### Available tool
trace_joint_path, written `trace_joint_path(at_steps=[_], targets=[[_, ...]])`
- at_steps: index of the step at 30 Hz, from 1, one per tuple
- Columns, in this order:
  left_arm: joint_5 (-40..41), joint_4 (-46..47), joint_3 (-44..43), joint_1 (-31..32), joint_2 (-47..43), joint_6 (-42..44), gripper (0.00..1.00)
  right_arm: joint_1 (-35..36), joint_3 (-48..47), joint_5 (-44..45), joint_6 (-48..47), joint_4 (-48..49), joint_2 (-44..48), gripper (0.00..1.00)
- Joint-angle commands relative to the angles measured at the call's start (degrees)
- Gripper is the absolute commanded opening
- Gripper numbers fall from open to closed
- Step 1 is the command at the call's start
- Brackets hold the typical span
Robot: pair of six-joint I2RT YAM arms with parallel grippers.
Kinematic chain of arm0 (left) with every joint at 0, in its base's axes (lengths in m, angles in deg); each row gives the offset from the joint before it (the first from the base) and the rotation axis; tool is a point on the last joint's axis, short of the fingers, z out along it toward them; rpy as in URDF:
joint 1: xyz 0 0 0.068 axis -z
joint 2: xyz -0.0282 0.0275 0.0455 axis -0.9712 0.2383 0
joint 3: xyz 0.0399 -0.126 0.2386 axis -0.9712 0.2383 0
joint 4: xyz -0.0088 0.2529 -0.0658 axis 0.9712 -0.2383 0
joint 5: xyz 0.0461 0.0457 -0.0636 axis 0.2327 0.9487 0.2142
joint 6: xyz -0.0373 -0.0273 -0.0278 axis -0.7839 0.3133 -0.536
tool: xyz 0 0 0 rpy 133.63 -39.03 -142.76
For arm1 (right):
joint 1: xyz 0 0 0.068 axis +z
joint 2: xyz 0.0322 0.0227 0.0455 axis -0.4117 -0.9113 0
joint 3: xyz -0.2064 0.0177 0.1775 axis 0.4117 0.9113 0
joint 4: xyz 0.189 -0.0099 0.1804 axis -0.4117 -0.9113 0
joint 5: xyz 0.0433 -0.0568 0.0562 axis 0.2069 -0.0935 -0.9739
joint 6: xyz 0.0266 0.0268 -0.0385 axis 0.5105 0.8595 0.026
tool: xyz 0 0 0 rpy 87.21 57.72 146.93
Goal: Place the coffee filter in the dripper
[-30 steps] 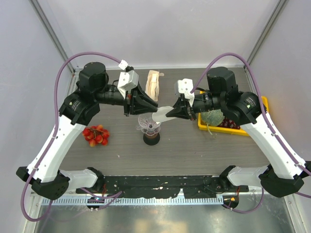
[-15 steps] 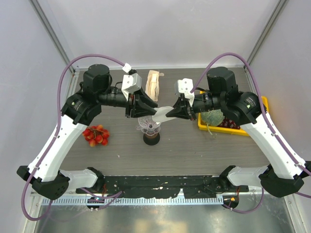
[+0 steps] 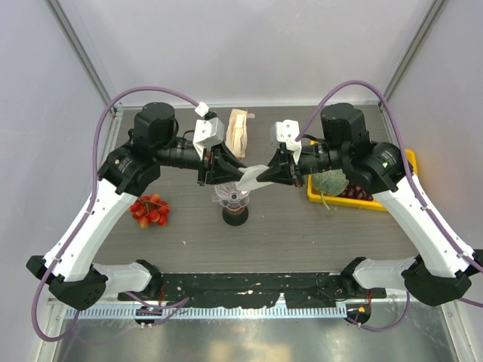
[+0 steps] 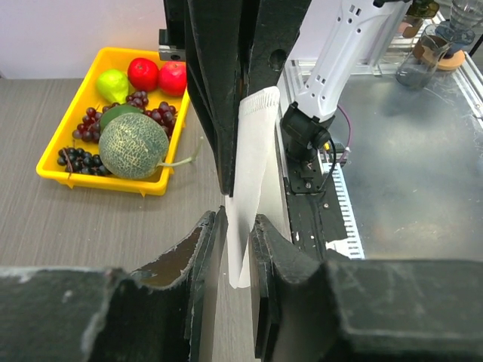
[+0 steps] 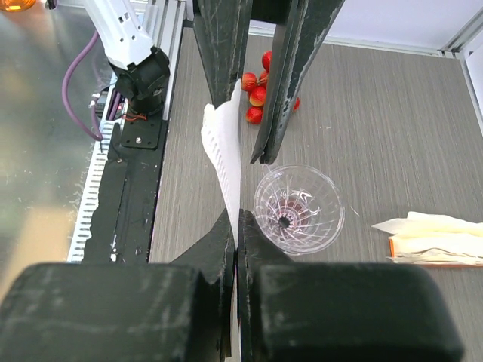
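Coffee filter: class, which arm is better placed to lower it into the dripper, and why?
Right. The right tool is shut on the coffee filter, with the dripper just beside it in its wrist view. The left tool stands open around it.

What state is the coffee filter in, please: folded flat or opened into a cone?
Folded flat: the coffee filter is a thin closed sheet, pinched in the right gripper, outside the dripper.
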Motion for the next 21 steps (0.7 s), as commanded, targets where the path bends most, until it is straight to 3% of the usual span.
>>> trace_joint_path(at_steps=[1, 2, 5, 6, 7, 8, 10, 12, 15, 21], targets=[[-0.73, 2.6, 0.87, 0.59, -0.51, 0.05, 0.26, 0.4, -2.27, -1.22, 1.26, 2.63, -0.43, 0.06], [-0.73, 2.86, 1.04, 0.51, -0.43, -0.13, 0.23, 0.4, -2.19, -1.31, 1.26, 2.63, -0.26, 0.05], [-0.2, 3.57, 0.95, 0.42, -0.43, -1.88, 0.0, 0.4, -2.19, -1.31, 1.18, 2.54, -0.17, 0.05], [-0.2, 3.74, 0.95, 0.33, -0.6, -2.58, 0.0, 0.48, -2.01, -1.31, 1.09, 2.19, -0.08, 0.09], [-0.46, 4.18, 1.04, 0.33, -0.69, -3.2, 0.0, 0.4, -2.18, -0.7, 1.0, 1.41, 0.01, 0.15], [-0.72, 4.45, 1.04, 0.16, -1.04, -3.55, 0.0, 0.4, -2.36, -0.35, 0.83, 0.61, 0.01, 0.3], [-0.82, 4.62, 1.39, -0.28, -2.0, -3.73, 0.0, 0.31, -2.97, 1.14, -0.75, -2.54, 0.01, 0.48], [-1.08, 4.89, 2.01, -0.98, -2.88, -3.64, 0.0, 0.04, -3.5, 1.85, -2.68, -6.06, 0.18, 0.52], [-1.52, 5.24, 2.45, -2.04, -3.77, -3.91, 0.0, -0.92, -3.33, 2.38, -3.83, -9.14, 0.8, 0.48], [-2.05, 5.77, 2.45, -2.04, -4.03, -4.26, 0.0, -1.01, -3.24, 1.77, -4.54, -10.47, 0.71, 0.07]])
